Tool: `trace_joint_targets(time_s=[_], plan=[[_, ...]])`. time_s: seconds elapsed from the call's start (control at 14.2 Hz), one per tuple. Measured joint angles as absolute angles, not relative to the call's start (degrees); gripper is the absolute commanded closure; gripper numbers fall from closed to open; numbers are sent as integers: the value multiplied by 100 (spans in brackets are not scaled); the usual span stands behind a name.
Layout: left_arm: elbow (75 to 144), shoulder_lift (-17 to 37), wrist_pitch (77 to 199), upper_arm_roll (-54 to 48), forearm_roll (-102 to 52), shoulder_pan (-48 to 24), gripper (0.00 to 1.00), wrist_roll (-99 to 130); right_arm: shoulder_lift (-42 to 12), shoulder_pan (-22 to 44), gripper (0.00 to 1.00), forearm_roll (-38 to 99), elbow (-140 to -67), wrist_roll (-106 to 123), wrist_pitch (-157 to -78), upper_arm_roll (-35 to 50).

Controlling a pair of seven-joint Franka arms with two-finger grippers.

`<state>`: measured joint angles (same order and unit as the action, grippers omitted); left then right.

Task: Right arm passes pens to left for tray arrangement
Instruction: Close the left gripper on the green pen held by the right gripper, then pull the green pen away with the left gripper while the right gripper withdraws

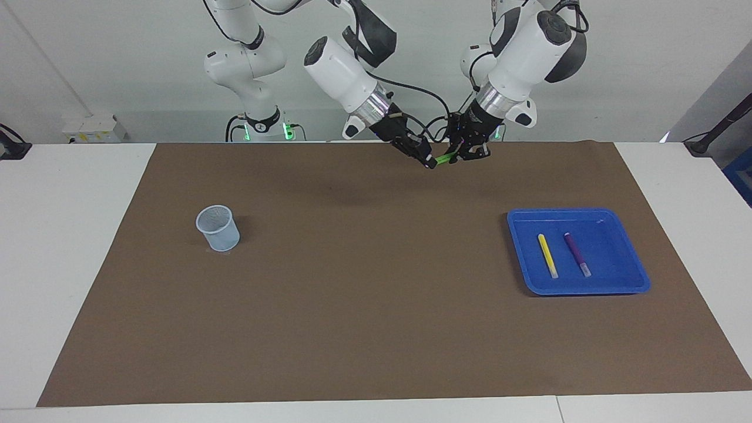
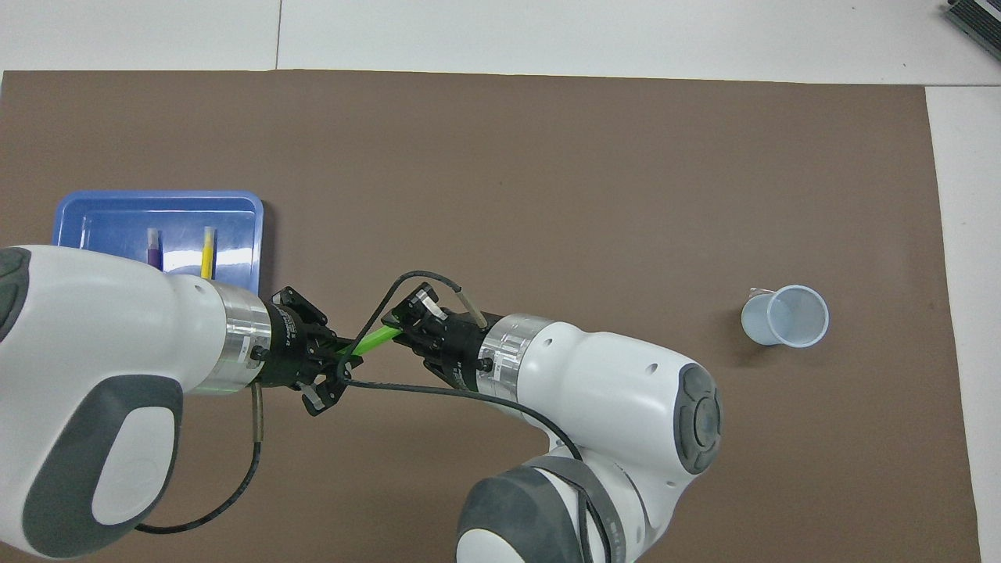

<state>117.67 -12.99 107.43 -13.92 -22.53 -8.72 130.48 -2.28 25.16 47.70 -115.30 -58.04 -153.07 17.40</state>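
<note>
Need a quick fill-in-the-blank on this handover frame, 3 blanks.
1. The tray holds the yellow pen and the ____ pen.
2. The left gripper and right gripper meet at the ____ pen, up in the air.
3. The mesh cup stands toward the ____ arm's end of the table.

Missing words: purple; green; right

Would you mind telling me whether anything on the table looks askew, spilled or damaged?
Nothing stands out: the yellow pen and purple pen lie side by side in the tray, and the mesh cup stands upright.
</note>
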Motion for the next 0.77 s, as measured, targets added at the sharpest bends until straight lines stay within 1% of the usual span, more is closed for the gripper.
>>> trace_joint_targets(time_s=[0.28, 0.35, 0.49, 0.63, 0.77], plan=[[11767, -1309, 10742, -1417, -2253, -876, 100, 13051, -228, 2494, 0, 4768, -11519, -5673, -15259, 1707], [11767, -1310, 10742, -1417, -2253, -876, 100, 13026, -227, 2434, 0, 4748, -11518, -5356, -15079, 1702], [11767, -1312, 10718, -1410, -2250, -875, 100, 12440, -221, 2033, 0, 4498, -11501, -4295, -14295, 1688], [11767, -1327, 10605, -1368, -2250, -859, 100, 11265, -212, 1399, 0, 3811, -11433, -3253, -13278, 1662], [11768, -1352, 10269, -1321, -2248, -698, 100, 9745, -183, 968, 0, 2969, -11348, -2488, -12497, 1642]])
